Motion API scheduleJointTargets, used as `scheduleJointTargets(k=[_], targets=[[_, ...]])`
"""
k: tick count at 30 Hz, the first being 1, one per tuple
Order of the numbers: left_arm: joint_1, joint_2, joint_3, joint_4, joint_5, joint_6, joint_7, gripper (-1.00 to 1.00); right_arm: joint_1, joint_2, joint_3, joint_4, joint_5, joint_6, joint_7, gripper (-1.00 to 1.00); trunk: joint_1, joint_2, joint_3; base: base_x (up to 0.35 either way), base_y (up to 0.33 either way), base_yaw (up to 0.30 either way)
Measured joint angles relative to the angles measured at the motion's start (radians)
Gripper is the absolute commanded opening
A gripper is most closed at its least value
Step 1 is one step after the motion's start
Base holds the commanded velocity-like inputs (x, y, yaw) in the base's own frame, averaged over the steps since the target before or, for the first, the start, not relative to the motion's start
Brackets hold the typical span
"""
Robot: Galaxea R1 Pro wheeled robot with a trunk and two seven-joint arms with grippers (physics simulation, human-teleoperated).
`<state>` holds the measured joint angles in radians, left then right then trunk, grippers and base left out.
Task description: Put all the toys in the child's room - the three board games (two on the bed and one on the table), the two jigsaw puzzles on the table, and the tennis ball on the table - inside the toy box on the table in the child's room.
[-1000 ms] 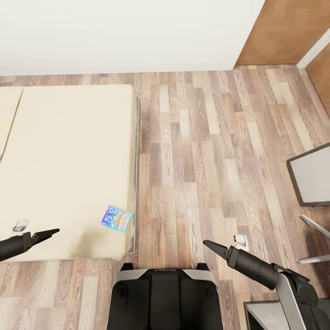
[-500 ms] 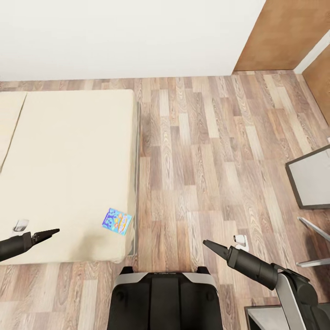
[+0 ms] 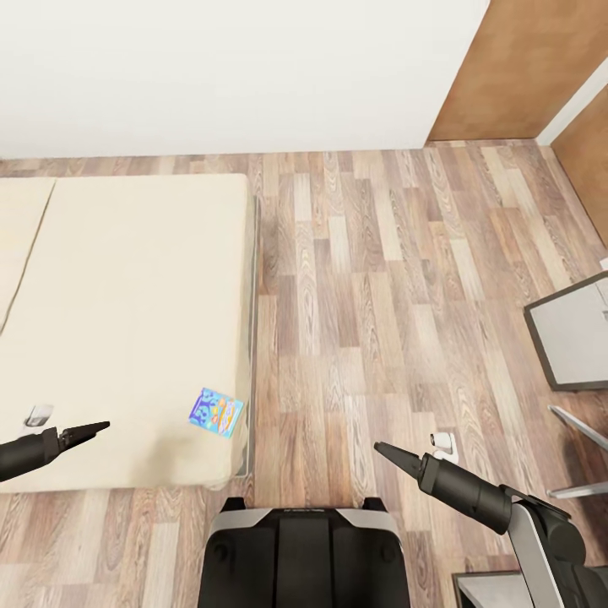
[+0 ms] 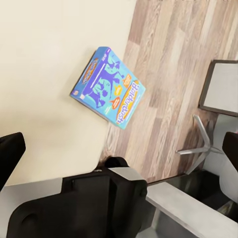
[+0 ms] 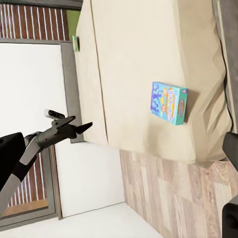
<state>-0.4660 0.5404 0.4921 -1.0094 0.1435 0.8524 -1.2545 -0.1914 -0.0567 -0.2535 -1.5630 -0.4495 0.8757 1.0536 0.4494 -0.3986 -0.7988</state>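
A blue cartoon-covered board game (image 3: 215, 411) lies flat on the beige bed (image 3: 127, 295), close to its near right corner. The same box appears in the left wrist view (image 4: 108, 87) and the right wrist view (image 5: 169, 102). My left gripper (image 3: 100, 426) hovers over the mattress, well to the left of the box, and is open and empty. My right gripper (image 3: 382, 448) is open over the wood floor, to the right of the bed, holding nothing. A small green item (image 5: 74, 42) sits at the bed's far edge. The toy box, puzzles and tennis ball are out of view.
A dark-framed grey panel (image 3: 574, 342) and metal legs (image 3: 578, 422) stand at the right edge. Open wood floor (image 3: 371, 279) lies between them and the bed. A white wall (image 3: 236, 67) and brown door (image 3: 507, 67) are beyond. My base (image 3: 304, 549) is at the bottom.
The whole picture has slid slightly downward, so the camera has moved. Both arms keep the same pose, and the blue box stays put on the bed.
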Motion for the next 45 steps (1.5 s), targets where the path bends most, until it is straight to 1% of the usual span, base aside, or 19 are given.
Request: scheduleJointTargets(k=[18,21,22,23,25,26,31,34,41,45], targets=[[0.001,-0.001,0.0,0.01,-0.006,-0.006,0.009,1.0,0.0,-0.001,-0.001,0.001,0.001,-0.001,0.0,1.0,0.0,0.0,0.029,0.0,0.0,0.0],[0.006,0.001,0.0,0.016,-0.01,-0.006,0.01,1.0,0.0,-0.001,-0.007,0.002,0.001,-0.001,0.001,1.0,0.0,0.0,0.034,0.0,0.0,0.0],[0.009,0.001,0.0,0.017,-0.013,-0.006,0.01,1.0,0.0,-0.001,-0.012,0.002,0.001,-0.001,0.001,1.0,0.0,0.0,0.036,0.0,0.0,0.0],[0.02,0.001,0.0,0.019,-0.023,-0.007,0.011,1.0,0.0,-0.001,-0.025,0.003,0.001,-0.001,0.001,1.0,0.0,0.0,0.038,0.0,0.0,0.0],[0.033,0.002,0.0,0.02,-0.039,-0.008,0.011,1.0,0.0,-0.001,-0.037,0.003,0.002,-0.001,0.001,1.0,0.0,0.0,0.041,0.0,0.0,0.0],[0.043,0.002,0.002,0.02,-0.058,-0.009,0.011,1.0,0.0,-0.002,-0.047,0.003,0.002,0.0,0.001,1.0,0.0,0.0,0.042,0.0,0.0,0.0],[0.058,0.001,0.007,0.027,-0.094,-0.01,0.011,1.0,0.0,-0.002,-0.06,0.005,0.003,0.0,0.001,1.0,0.0,0.0,0.051,0.0,0.0,0.0],[0.064,-0.001,0.007,0.055,-0.103,-0.01,0.011,1.0,0.0,-0.002,-0.063,0.008,0.003,0.0,0.001,1.0,0.0,0.0,0.055,0.0,0.0,0.0],[0.067,-0.001,0.007,0.121,-0.11,-0.012,0.017,1.0,0.001,-0.002,-0.065,0.01,0.003,0.0,0.001,1.0,0.0,0.0,0.067,0.0,0.0,0.0],[0.069,0.001,0.007,0.162,-0.118,-0.013,0.038,1.0,0.001,-0.001,-0.065,0.011,0.003,0.0,0.001,1.0,0.0,0.0,0.073,0.0,0.0,0.0]])
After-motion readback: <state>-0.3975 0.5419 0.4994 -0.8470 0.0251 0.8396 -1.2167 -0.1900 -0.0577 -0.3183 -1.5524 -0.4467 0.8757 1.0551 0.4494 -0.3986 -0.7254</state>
